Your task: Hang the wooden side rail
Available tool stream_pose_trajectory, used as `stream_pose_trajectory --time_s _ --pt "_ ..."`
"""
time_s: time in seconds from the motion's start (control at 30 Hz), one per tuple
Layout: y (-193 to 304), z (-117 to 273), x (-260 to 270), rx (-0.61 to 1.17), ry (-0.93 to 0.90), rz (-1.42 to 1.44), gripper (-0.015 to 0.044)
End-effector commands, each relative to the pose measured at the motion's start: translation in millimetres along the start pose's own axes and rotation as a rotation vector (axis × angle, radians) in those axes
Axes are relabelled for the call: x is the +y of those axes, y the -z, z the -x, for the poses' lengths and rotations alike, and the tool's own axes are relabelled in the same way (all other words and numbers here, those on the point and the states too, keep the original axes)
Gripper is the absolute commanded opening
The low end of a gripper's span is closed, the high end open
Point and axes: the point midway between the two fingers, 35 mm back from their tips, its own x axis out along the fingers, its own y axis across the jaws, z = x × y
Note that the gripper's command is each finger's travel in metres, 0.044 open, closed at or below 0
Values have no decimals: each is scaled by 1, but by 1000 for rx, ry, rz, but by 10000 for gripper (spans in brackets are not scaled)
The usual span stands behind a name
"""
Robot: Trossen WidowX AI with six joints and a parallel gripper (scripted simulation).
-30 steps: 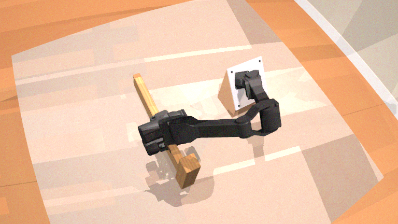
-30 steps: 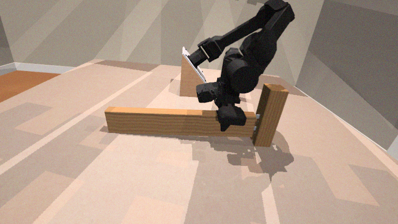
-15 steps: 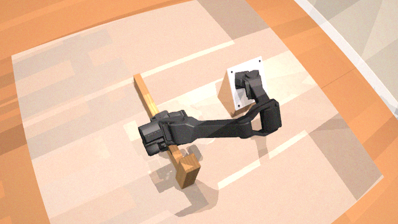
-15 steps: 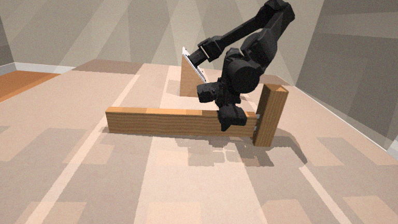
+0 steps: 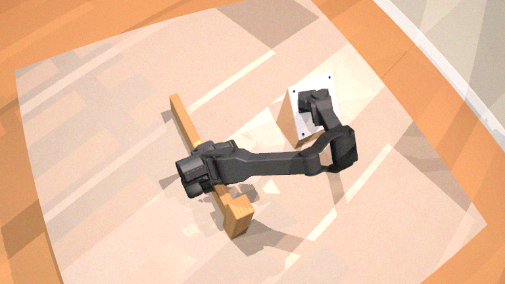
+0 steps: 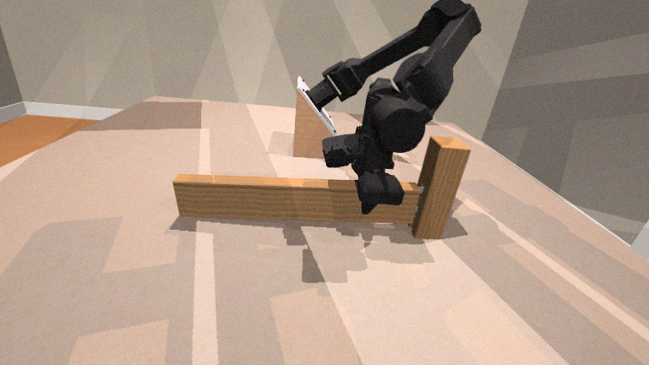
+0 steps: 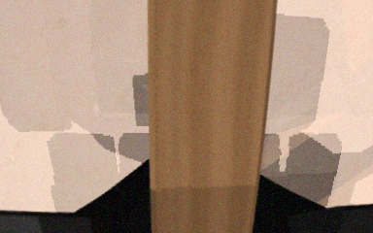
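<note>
The tool [image 5: 208,176] [image 6: 380,198] [image 7: 189,166] is shut tight on the long wood rail [image 5: 186,121] [image 6: 268,198] [image 7: 209,97], on the bench [image 5: 111,117] [image 6: 143,294] [image 7: 49,58]. If it lets go before the hooks sit on the pins, the rail could slip off. The rail lies level, its long side running toward the post [image 5: 240,213] [image 6: 440,188], hook end just beside it.

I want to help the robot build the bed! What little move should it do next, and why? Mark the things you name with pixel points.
I'd keep the gripper [image 5: 208,167] [image 6: 377,198] [image 7: 189,166] shut on the rail [image 5: 186,121] [image 6: 258,198] [image 7: 209,97] and gently nudge it toward the post [image 5: 241,207] [image 6: 441,188]. Bits of steel [image 6: 421,189] show in the narrow gap between them, so the hooks may not be fully in.
</note>
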Motion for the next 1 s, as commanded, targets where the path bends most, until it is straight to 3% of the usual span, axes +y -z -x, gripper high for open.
stream_pose_trajectory --time_s 0.0,0.97 --pt "2 5 3 1 -16 -1 0" --pt "5 3 1 1 -16 -1 0"
